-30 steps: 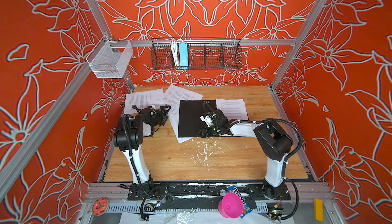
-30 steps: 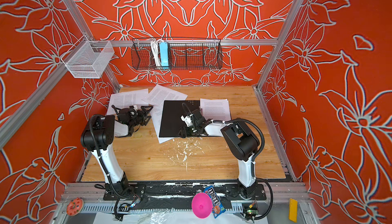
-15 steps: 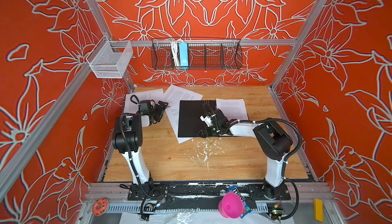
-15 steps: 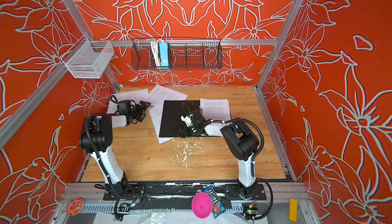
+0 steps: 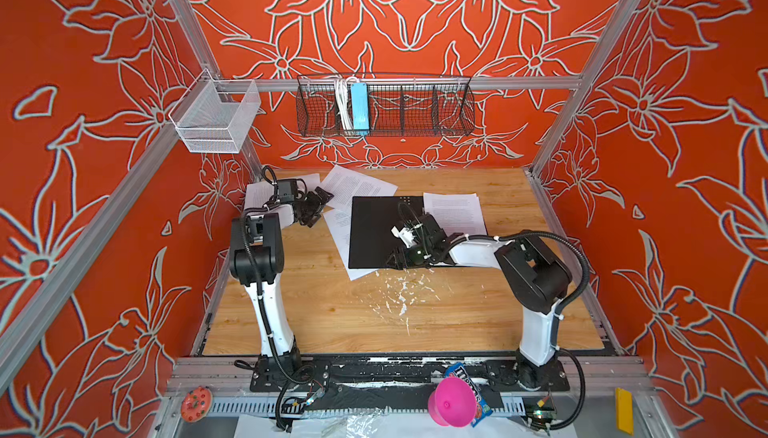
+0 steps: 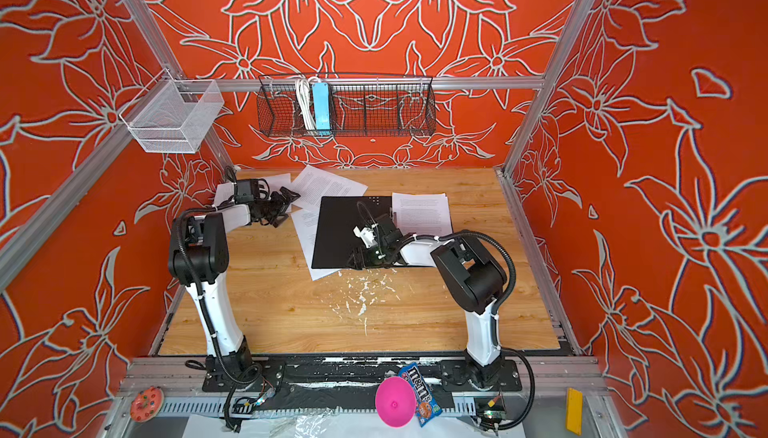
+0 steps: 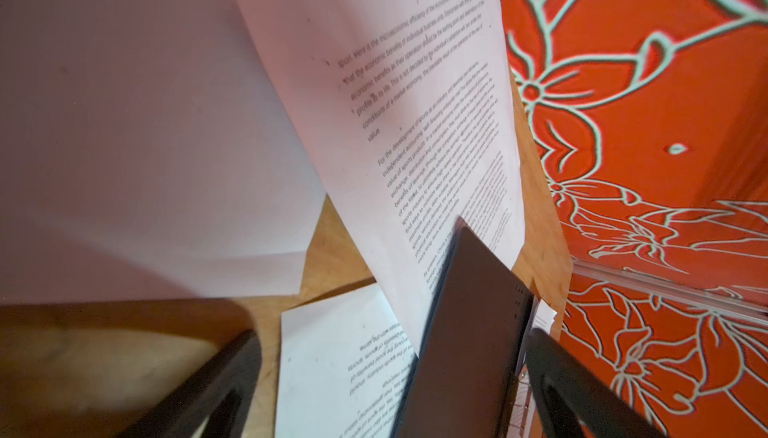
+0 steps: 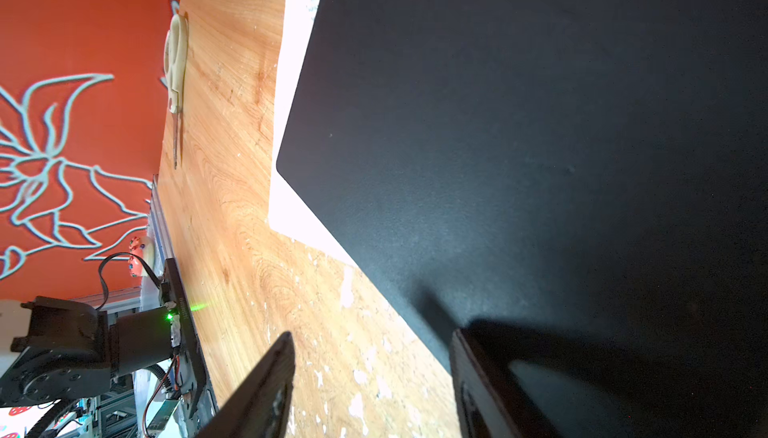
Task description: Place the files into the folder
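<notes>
Mid-table on the wooden tabletop (image 5: 332,311), the thin folder (image 5: 374,228) (image 6: 336,228) lies open and flat, black inside face up. The files, loose white paper sheets with small black print, lie scattered on and around it: a stack (image 5: 455,211) lying on its right half, one tilted sheet (image 5: 355,184) at its far-left corner, one sheet (image 5: 340,232) partly under its left edge, and one (image 5: 259,193) far left by the wall.

The left gripper (image 5: 322,207) (image 6: 289,209) sits over the far-left sheets with its fingers spread wide and nothing between them. Its wrist view shows a page with the readable phrases "For the development of sports" and "conditions of a market economy"; the finer print is too small to read.

The right gripper (image 5: 395,259) (image 8: 372,334) lies low at the folder's near edge, fingers partly apart and pinching nothing: one finger (image 8: 482,373) over the black cover, the other over bare wood. Cream-handled scissors (image 8: 176,83) lie on the wood by the left wall. White flecks (image 5: 399,294) dot the table near the folder.

On the near rail, a blue "m&m's" packet (image 6: 422,394) sits behind a pink plastic cone (image 6: 395,400).
</notes>
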